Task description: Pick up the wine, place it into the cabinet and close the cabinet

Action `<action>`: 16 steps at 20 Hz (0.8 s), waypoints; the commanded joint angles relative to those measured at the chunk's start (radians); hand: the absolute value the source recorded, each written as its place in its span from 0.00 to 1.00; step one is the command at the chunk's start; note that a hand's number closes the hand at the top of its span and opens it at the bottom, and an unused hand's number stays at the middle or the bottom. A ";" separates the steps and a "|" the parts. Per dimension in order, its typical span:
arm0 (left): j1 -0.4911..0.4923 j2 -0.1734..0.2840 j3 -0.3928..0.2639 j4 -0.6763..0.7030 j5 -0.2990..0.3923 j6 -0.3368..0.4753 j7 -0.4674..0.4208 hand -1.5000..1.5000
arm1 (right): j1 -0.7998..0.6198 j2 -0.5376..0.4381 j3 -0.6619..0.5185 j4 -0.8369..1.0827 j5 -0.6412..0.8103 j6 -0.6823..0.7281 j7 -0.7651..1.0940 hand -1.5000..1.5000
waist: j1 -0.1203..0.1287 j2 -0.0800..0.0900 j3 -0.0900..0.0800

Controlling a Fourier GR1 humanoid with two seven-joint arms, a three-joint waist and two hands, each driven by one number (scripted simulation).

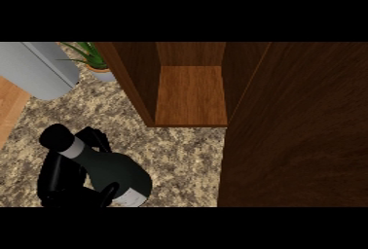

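Down in the lower left corner, the black left hand (61, 182) has its fingers and thumb wrapped round a dark green glass wine bottle (115, 172) with a black cap, a pale band at the neck and a bit of white label low on the body. The bottle's tilted, cap pointing up and left, fat end down toward the bottom edge, and it sits over the speckled tan-and-brown granite bench (179, 151); can't really tell if it's lifted clear of the surface or touching it. The wine is well short of the open brown wooden cabinet (191, 95), which is up and to the right of it, with its lighter wooden floor panel showing inside and nothing on it. The cabinet's big dark wooden door (298, 131) is swung open and fills the whole right side of the view. Top left there's a grey rounded metal appliance (39, 68), and just beside it a small spiky green plant in a pale pot (93, 61), tucked against the cabinet's left wall. A strip of light wood (10, 109) shows at the far left edge. Right hand doesn't show anywhere.
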 commanded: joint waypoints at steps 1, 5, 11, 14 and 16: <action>-0.059 -0.015 -0.172 -0.034 -0.022 0.166 0.098 1.00 | -0.016 -0.033 -0.077 -0.076 -0.129 0.007 0.053 0.00 | -0.007 0.001 0.000; -0.120 -0.015 -0.181 -0.070 -0.006 0.177 0.144 1.00 | 0.065 0.019 0.020 -0.116 -0.056 0.004 0.024 0.00 | -0.005 0.001 0.000; -0.305 -0.015 -0.357 -0.016 -0.026 0.443 0.216 1.00 | 0.002 -0.011 -0.046 -0.066 -0.105 0.021 0.023 0.00 | -0.011 0.003 0.000; -0.325 -0.015 -0.378 -0.016 -0.013 0.484 0.227 1.00 | -0.026 -0.015 -0.055 -0.083 -0.096 0.003 0.055 0.00 | -0.006 0.002 -0.001; -0.420 -0.015 -0.377 0.026 -0.032 0.564 0.262 1.00 | 0.038 -0.021 -0.087 -0.108 -0.160 0.036 0.035 0.00 | -0.013 0.002 0.000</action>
